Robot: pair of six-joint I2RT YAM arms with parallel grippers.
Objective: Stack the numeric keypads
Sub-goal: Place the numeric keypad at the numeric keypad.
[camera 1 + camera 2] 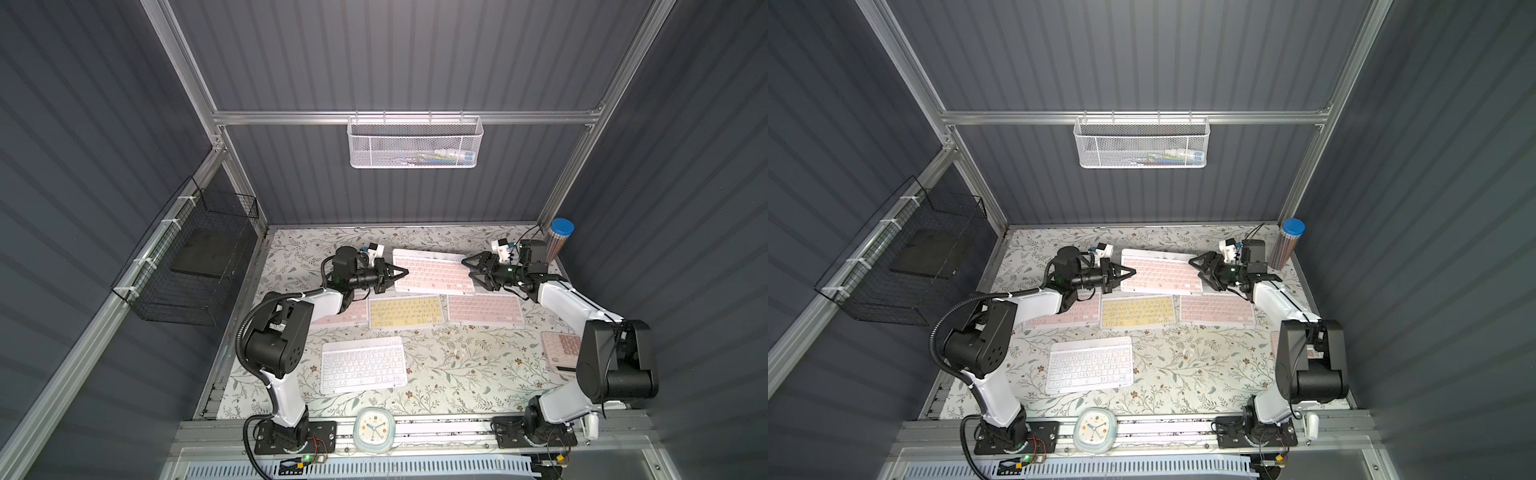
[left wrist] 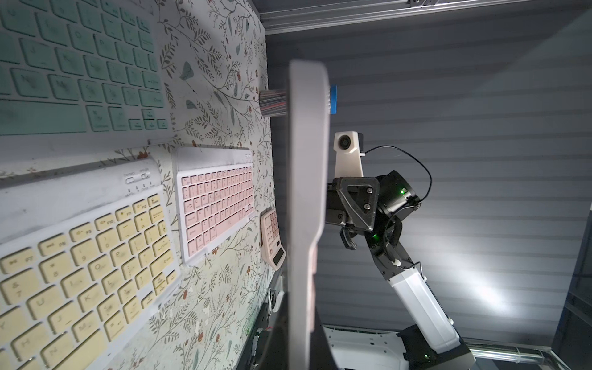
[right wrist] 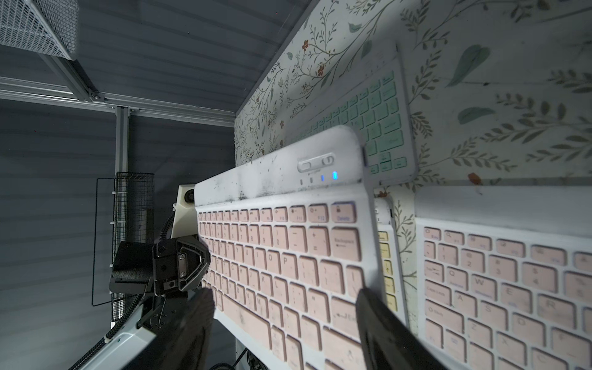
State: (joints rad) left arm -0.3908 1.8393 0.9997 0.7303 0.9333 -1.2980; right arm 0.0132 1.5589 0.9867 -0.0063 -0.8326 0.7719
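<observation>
Left pink keypad (image 1: 351, 312) lies flat just left of the yellow keypad (image 1: 405, 311), partly under the left arm. Left gripper (image 1: 401, 273), beyond the yellow keypad's left end, is clamped on the short left edge of the held pink keypad (image 1: 432, 270). White keypad (image 1: 363, 365) lies alone on the robot's side of the yellow one, untouched.

The held pink keypad hangs clear of the table beyond the yellow keypad. The wrist views show the mint-green keypad (image 3: 378, 121) flat beneath it.

Right gripper (image 1: 471, 272), beyond the yellow keypad's right end, has its jaws wide at the held keypad's right edge. No grip shows, and contact cannot be told. Right pink keypad (image 1: 486, 309) sits just right of the yellow one, with the calculator (image 1: 561, 347) further right and not part of the task.

Step, by judgement: placing the first pink keypad onto the mint-green one, so the stack is barely begun. The next move calls for lowering it level, squaring its edges over the mint-green frame, then letting go.
</observation>
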